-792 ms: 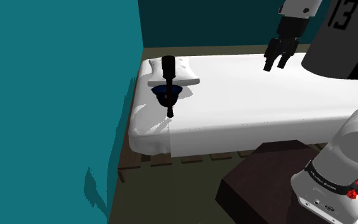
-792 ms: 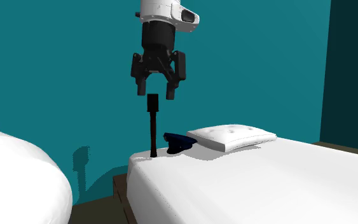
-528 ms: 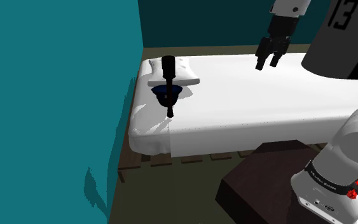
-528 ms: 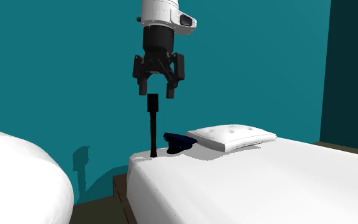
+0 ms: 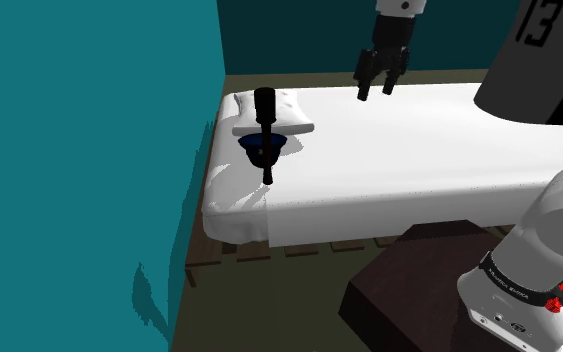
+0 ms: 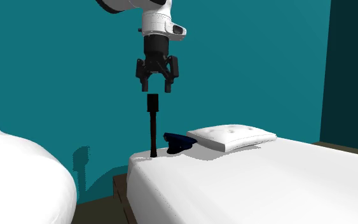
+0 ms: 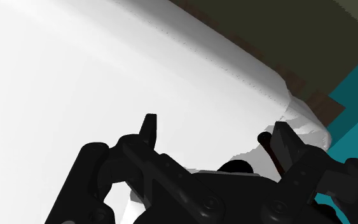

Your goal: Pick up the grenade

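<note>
A black stick grenade (image 5: 266,120) is seen standing upright on a white bed (image 5: 399,150), near its head end. It is formed of a thin straight handle topped by a thicker cylinder. A dark blue peaked cap (image 5: 254,150) is laid at its foot, and a white pillow (image 5: 294,115) just beyond.

The black tool (image 5: 375,92) is held in the air above the bed, its two fingers spread apart with nothing between them.

In the second exterior view the grenade (image 6: 152,127) appears just beneath the tool (image 6: 156,87), beside the cap (image 6: 180,142) and pillow (image 6: 231,135). In the shoulder view the grenade is shown well apart from the tool, lower and toward that view's left.

In the wrist view the spread tool (image 7: 214,127) is set against bare white bedding (image 7: 75,83), with a teal wall (image 7: 355,83) past the bed's corner.
</note>
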You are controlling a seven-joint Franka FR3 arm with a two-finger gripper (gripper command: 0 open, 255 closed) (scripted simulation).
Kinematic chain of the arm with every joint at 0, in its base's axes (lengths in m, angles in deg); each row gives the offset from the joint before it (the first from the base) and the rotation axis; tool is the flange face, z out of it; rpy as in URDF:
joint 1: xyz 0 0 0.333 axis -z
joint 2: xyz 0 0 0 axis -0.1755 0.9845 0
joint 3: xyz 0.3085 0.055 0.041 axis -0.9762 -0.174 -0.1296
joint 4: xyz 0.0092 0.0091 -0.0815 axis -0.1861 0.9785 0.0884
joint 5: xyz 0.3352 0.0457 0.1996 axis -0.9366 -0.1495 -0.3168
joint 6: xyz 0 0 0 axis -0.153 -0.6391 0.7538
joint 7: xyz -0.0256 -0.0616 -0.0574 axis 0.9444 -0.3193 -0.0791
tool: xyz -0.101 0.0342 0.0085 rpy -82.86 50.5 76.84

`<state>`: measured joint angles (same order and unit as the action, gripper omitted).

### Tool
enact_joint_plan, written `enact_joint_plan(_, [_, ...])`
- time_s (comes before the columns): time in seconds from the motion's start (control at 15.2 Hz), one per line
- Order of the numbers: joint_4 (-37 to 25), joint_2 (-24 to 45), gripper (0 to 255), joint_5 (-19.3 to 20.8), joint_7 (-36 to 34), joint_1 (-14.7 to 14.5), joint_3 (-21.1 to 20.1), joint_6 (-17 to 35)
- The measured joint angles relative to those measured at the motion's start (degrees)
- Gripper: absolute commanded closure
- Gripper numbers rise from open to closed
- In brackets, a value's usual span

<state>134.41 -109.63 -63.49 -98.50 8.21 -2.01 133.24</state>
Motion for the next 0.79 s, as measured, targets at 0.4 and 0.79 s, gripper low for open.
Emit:
enact_joint_plan(0.4, [-12.5, 12.7, 0, 2.3, -5.7, -1.1, -5.0, 0.6])
enact_joint_plan(0.79, [-28.5, 26.7, 0, 7.4, -11.0, -2.8, -8.8, -1.8])
